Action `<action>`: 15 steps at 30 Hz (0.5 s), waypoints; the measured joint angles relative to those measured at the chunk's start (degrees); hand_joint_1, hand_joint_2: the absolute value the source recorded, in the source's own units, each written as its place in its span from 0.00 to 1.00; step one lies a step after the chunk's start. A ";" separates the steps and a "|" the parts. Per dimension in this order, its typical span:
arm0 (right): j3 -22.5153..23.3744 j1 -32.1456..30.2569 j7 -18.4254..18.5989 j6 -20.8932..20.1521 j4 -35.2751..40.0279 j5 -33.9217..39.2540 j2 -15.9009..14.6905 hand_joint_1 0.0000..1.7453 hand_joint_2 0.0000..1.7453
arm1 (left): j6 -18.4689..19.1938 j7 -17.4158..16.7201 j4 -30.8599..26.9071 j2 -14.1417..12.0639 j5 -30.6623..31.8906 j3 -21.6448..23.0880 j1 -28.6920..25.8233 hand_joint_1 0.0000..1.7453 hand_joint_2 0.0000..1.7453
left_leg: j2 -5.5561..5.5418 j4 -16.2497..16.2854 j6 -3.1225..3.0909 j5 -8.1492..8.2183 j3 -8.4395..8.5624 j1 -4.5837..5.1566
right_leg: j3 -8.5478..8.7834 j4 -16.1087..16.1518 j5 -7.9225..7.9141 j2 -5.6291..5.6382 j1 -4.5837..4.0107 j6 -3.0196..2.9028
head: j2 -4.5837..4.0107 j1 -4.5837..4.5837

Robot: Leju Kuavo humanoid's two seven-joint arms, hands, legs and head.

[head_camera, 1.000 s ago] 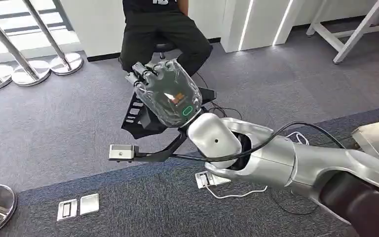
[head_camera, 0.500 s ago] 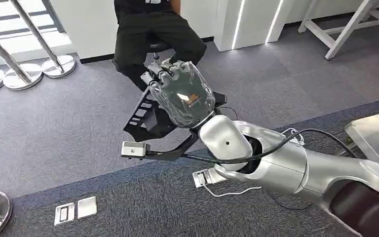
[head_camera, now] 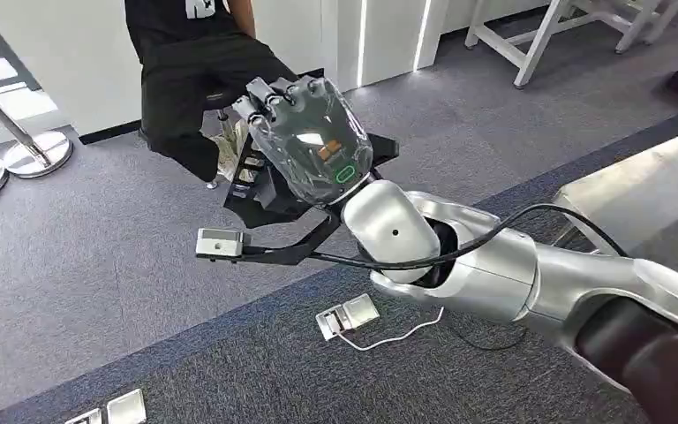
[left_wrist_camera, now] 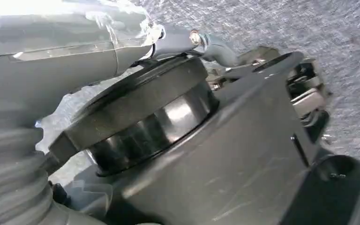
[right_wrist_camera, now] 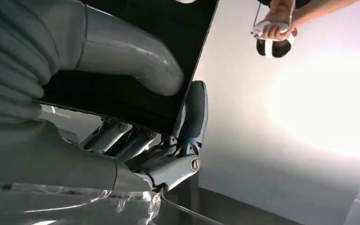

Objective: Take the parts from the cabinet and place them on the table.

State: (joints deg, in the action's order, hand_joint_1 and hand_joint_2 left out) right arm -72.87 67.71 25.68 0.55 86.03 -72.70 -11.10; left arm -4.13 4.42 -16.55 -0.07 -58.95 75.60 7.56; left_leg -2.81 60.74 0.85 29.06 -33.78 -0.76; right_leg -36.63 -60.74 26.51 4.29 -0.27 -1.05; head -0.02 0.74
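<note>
My right hand [head_camera: 305, 132], wrapped in clear plastic, is raised in the middle of the head view and grips a flat black part [head_camera: 252, 190] with slots in it. In the right wrist view the thumb [right_wrist_camera: 131, 56] presses on one face of the black part [right_wrist_camera: 122, 101] and the darker fingers [right_wrist_camera: 192, 112] curl round its edge from the other side. The pale table [head_camera: 644, 185] lies at the right, apart from the hand. My left hand [left_wrist_camera: 75, 51] hangs low over grey carpet, its fingers mostly hidden.
A person in black [head_camera: 194, 79] sits on a stool just beyond the held part; a person's hand [right_wrist_camera: 274, 26] holds a small white device. Floor sockets [head_camera: 349, 316] with a white cable lie below my arm. Stanchion bases [head_camera: 40, 150] stand far left, a white frame [head_camera: 565, 26] far right.
The whole picture has shifted, so the camera has turned: the table now shows more at the right and the person sits further left. My right hand still holds the black part.
</note>
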 joint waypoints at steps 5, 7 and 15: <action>1.01 0.91 0.31 -0.02 -0.04 -0.28 -0.63 1.00 1.00 | 0.11 -0.13 0.00 0.11 -0.48 0.00 0.11 0.00 1.00 | 1.98 -1.07 -1.53 -0.65 0.43 -0.14 | -1.80 -3.90 2.87 -2.39 0.01 1.25 | 0.00 -1.35; 1.09 1.17 0.33 -0.02 -0.04 -0.33 -0.70 1.00 1.00 | 0.11 -0.13 0.02 0.09 -0.59 0.00 0.02 0.00 1.00 | 2.95 -1.07 -1.67 -0.58 0.43 -0.03 | -5.76 -12.51 6.71 -3.54 0.32 1.84 | 0.00 -1.79; 1.27 2.13 1.03 -0.15 0.07 -0.57 -1.29 1.00 1.00 | 0.11 0.02 0.24 0.00 -0.72 0.00 0.00 0.00 1.00 | 5.46 -1.00 -0.76 0.08 0.86 0.39 | 0.18 0.48 0.11 -6.71 -0.13 1.04 | 0.00 -3.01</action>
State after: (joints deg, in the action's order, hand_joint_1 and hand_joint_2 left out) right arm -71.60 69.83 26.71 0.39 86.09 -73.27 -12.39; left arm -4.02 4.44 -16.31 -0.07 -59.67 75.60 7.56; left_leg 2.66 59.74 0.09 29.14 -32.92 -0.38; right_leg -36.45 -60.26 26.62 -2.43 -0.40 -0.01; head -0.02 -2.27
